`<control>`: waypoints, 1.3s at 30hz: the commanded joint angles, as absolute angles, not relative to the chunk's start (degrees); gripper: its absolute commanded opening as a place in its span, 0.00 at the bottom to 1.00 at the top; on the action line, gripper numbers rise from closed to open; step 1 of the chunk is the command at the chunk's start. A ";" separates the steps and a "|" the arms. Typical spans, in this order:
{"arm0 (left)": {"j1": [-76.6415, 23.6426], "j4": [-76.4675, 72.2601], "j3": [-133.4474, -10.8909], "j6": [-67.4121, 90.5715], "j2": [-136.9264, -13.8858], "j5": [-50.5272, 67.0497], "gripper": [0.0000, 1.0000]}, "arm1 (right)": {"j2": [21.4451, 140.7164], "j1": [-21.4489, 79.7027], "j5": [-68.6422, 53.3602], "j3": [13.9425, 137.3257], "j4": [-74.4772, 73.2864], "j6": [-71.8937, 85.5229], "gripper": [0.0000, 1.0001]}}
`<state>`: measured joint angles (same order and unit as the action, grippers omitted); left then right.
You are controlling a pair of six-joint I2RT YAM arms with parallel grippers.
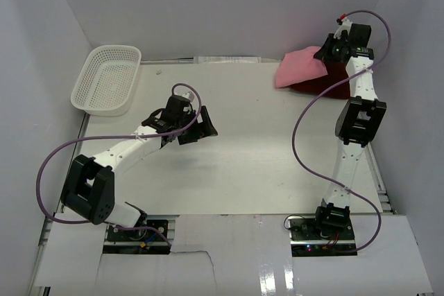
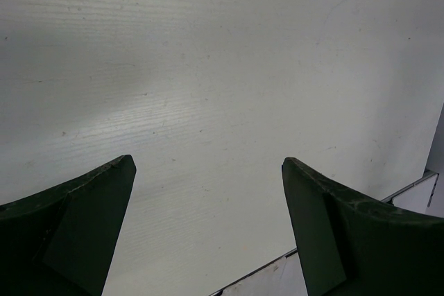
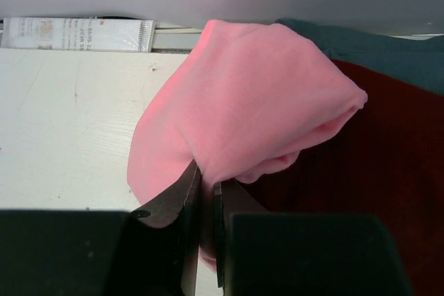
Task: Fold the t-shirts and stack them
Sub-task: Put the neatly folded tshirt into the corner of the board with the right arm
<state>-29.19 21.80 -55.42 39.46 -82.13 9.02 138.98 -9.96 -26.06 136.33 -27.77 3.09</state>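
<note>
- T-shirts lie together in a heap at the far right corner of the white table (image 1: 243, 164). We see a light pink cloth t-shirt (image 3: 250, 102) on top and a dark red cloth t-shirt (image 3: 374, 185) under it. A teal-grey cloth t-shirt (image 3: 378, 53) shows as a band behind the red one, against the back wall.
- Our right gripper (image 3: 207, 179) has its two fingers pressed nearly together, pinching a fold of the pink shirt. The cloth runs down into the narrow slit between them.
- From that pinch the pink cloth bulges up and away from the fingers as a rounded, doubled-over bundle. Its right end lies over the dark red shirt and its left side over bare table.
- From above, we see the right arm stretched to the far corner, with the pink shirt spreading left of the gripper and the red one just below it.
- Our left gripper (image 1: 198, 129) hovers above the middle of the table, well apart from the shirts. Its fingers are spread wide, with only bare tabletop between them.
- A white perforated plastic basket (image 1: 104, 105) sits at the far left corner, well apart from the heap.
- A white printed strip (image 3: 76, 34) lies along the back edge, left of the pink shirt.
</note>
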 commanded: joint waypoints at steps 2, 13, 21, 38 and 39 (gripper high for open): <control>-29.00 20.74 -58.01 39.64 -81.83 9.67 0.98 | 134.83 -11.07 -28.92 137.02 -22.33 4.83 0.08; -29.00 20.74 -58.18 39.73 -82.18 10.20 0.98 | 131.84 -17.13 -28.83 133.95 -22.85 10.45 0.08; -29.00 20.83 -58.89 39.64 -83.06 10.72 0.98 | 133.59 -20.83 -27.08 126.57 -30.92 12.83 0.08; -29.00 20.74 -58.45 39.64 -83.14 11.60 0.98 | 131.48 -14.51 -8.01 124.36 -33.05 6.69 0.21; -29.00 20.83 -58.36 39.64 -82.97 11.60 0.98 | 131.48 -14.07 -5.04 125.50 -33.13 5.90 0.20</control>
<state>-29.19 21.78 -57.17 39.51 -84.20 10.98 135.37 -15.57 -12.40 122.19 -34.61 8.54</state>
